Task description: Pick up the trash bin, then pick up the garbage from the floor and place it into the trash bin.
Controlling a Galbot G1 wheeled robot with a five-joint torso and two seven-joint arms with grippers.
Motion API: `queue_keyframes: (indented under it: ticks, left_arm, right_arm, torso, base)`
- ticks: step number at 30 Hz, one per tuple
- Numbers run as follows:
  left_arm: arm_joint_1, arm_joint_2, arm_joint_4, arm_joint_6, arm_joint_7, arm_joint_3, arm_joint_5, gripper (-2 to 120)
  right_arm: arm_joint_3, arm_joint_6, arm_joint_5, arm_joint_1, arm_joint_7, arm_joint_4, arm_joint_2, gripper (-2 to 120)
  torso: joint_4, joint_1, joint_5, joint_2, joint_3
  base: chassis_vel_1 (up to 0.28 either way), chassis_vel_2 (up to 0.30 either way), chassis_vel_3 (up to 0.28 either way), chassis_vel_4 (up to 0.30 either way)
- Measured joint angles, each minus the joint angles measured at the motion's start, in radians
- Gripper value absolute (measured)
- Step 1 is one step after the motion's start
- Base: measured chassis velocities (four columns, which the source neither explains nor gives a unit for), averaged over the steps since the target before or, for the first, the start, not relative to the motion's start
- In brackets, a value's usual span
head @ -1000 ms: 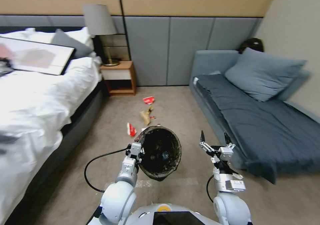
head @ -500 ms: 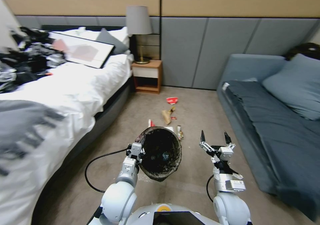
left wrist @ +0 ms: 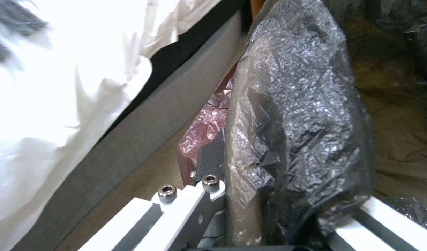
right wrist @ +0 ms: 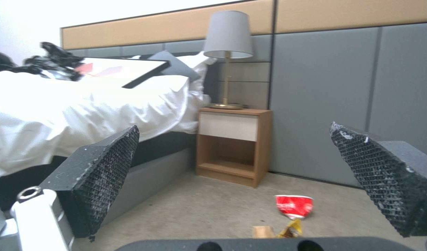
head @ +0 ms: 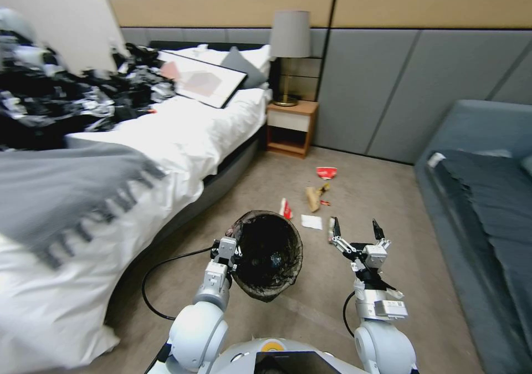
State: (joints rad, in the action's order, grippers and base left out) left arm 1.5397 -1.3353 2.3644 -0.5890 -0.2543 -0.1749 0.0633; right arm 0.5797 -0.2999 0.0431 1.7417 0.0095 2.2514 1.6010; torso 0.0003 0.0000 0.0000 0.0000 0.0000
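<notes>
Two grippers: left gripper [head: 231, 255] pinches the trash bin [head: 267, 255] rim; right gripper [head: 357, 231] spread wide, holding nothing.
Floor: garbage [head: 316, 198] lies beyond the fingers, on carpet [head: 360, 196].

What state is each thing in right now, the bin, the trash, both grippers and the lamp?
trash bin: lifted off the floor, tilted, bag-lined
left gripper: shut on the bin's rim
right gripper: open, empty, held above the floor
garbage: scattered on the carpet, not picked up
lamp: upright on the nightstand

Crinkly glossy plastic bin liner [left wrist: 297, 115], matt carpet [head: 388, 285]
</notes>
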Motion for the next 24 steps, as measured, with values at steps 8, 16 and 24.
queue_keyframes:
  ticks: [8,16,24]
  left_arm:
    - [-0.001,0.003,0.0,0.004,0.004,0.001,0.0,1]
    - [-0.016,0.027,-0.001,0.007,0.024,-0.009,-0.022,1]
    - [-0.028,0.075,0.0,0.012,0.062,-0.03,-0.042,1]
  right_arm:
    - [0.005,-0.003,0.0,0.0,-0.006,0.001,0.0,100]
    - [0.019,-0.01,0.0,0.0,-0.009,0.001,0.002,100]
    - [0.053,-0.02,-0.005,0.001,-0.013,0.002,0.006,100]
  torso:
    - [-0.0003,0.0,0.0,0.0,0.0]
    - [-0.0003,0.0,0.0,0.0,0.0]
    - [-0.0002,0.0,-0.0001,0.0,0.0]
  base:
    - [0.0,0.0,0.0,0.0]
    - [0.0,0.0,0.0,0.0]
    - [0.0,0.0,0.0,0.0]
